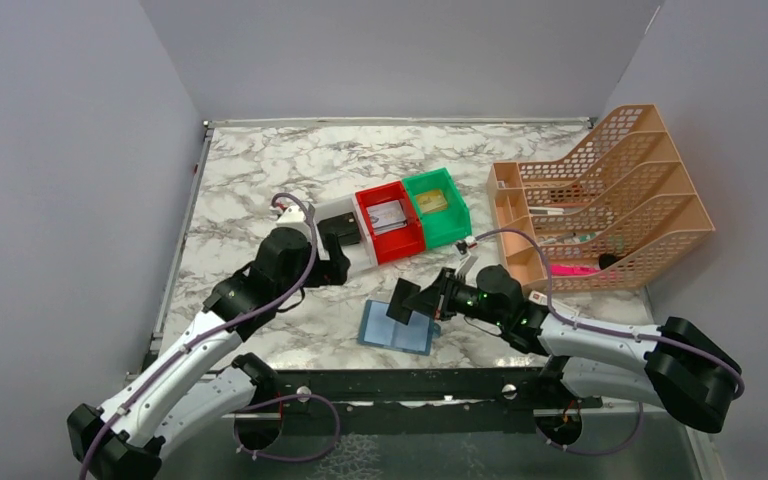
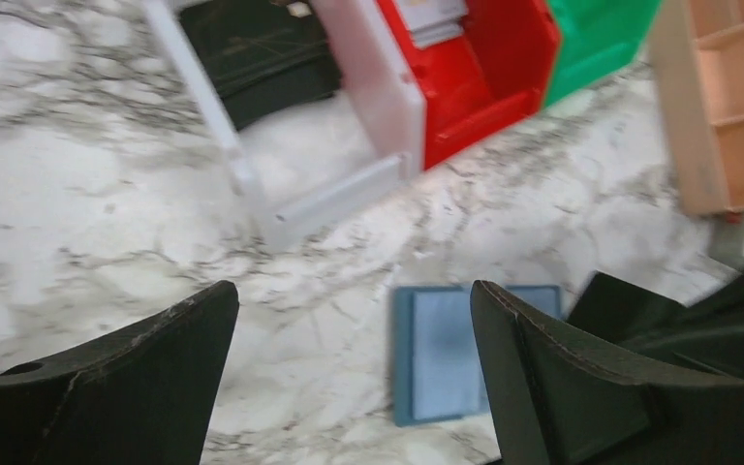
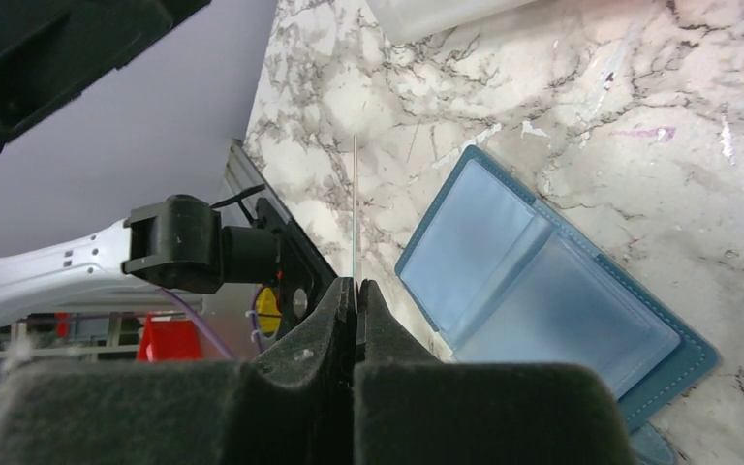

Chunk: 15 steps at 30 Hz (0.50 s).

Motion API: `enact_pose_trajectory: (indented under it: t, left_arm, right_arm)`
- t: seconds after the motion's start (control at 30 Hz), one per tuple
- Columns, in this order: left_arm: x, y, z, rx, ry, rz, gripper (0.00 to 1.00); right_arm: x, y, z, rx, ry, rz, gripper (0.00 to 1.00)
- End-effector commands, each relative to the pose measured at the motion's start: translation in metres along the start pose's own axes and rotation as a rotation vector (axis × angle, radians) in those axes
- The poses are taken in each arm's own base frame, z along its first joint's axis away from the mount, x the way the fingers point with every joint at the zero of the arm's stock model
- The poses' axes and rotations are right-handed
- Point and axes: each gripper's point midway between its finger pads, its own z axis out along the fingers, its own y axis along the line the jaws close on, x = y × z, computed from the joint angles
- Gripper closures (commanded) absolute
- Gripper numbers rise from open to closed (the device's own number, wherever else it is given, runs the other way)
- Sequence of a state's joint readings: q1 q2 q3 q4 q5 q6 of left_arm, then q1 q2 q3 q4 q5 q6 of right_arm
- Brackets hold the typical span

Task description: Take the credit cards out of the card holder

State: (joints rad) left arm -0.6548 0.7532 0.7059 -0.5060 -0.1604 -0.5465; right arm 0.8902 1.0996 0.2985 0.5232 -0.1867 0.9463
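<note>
- Teal card holder (image 3: 542, 291) lies open on the marble surface (image 1: 260, 170), pockets seemingly empty.
- Right pincer (image 3: 356, 289) pinches one thin card (image 1: 401, 300); left pincer (image 2: 351, 300) stands wide, empty.

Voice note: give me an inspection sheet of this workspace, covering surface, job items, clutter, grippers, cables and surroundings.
Surface: marble-pattern table; nothing spilled seen.
Job's things: teal card holder lies open flat near the front edge; one dark card is held above it.
Clutter: white bin containing a black wallet; red bin; green bin; peach file rack.
Grippers: left gripper jaws open, empty; right gripper jaws shut on the card.
Cables: purple cables loop off both arms, clear of the card holder.
Surroundings: plain grey walls on three sides.
</note>
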Motion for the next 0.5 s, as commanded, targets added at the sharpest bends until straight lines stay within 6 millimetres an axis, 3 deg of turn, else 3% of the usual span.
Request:
enact_pose_trajectory:
  t: [0.0, 0.17, 0.27, 0.47]
  left_arm:
    - [-0.026, 0.058, -0.002, -0.241, -0.047, 0.114, 0.05]
    - [-0.034, 0.100, 0.008, -0.265, -0.060, -0.015, 0.05]
    - [-0.043, 0.122, -0.001, -0.356, -0.105, -0.036, 0.05]
    - [-0.048, 0.125, -0.019, -0.384, -0.195, -0.068, 0.06]
  right_arm:
    - [-0.012, -0.005, -0.001, 0.058, -0.034, -0.049, 0.99]
    - [-0.019, 0.002, 0.002, 0.060, -0.039, -0.085, 0.99]
    - [-0.026, 0.007, 0.006, 0.061, -0.035, -0.144, 0.99]
    - [-0.042, 0.019, 0.035, 0.078, 0.009, -0.270, 0.99]
